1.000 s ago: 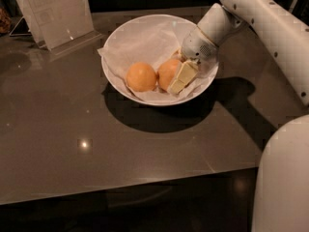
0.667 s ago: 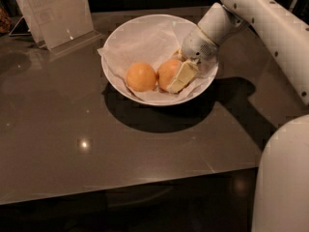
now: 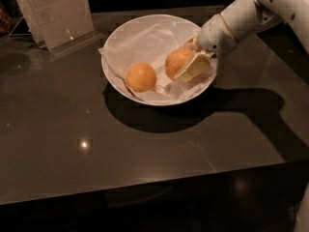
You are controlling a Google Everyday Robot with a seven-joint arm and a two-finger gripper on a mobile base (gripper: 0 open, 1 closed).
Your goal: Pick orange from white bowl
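The white bowl (image 3: 125,37), lined with crumpled white paper, stands at the back middle of the dark table. Two fruits are in it. The orange (image 3: 173,62), the paler one, is on the right side. My gripper (image 3: 182,62) reaches in from the upper right and is shut on the orange, one cream finger (image 3: 192,67) across its front and the other behind it. The orange is held slightly above the paper. A deeper-coloured round fruit (image 3: 141,77) lies just to its left, apart from the gripper.
A clear sign holder with a white sheet (image 3: 53,13) stands at the back left. The dark grey table (image 3: 72,129) stretches forward to its front edge. My white arm (image 3: 270,4) crosses the upper right corner.
The gripper and the orange have moved up and slightly right within the bowl. The deeper-coloured fruit and the bowl have not moved.
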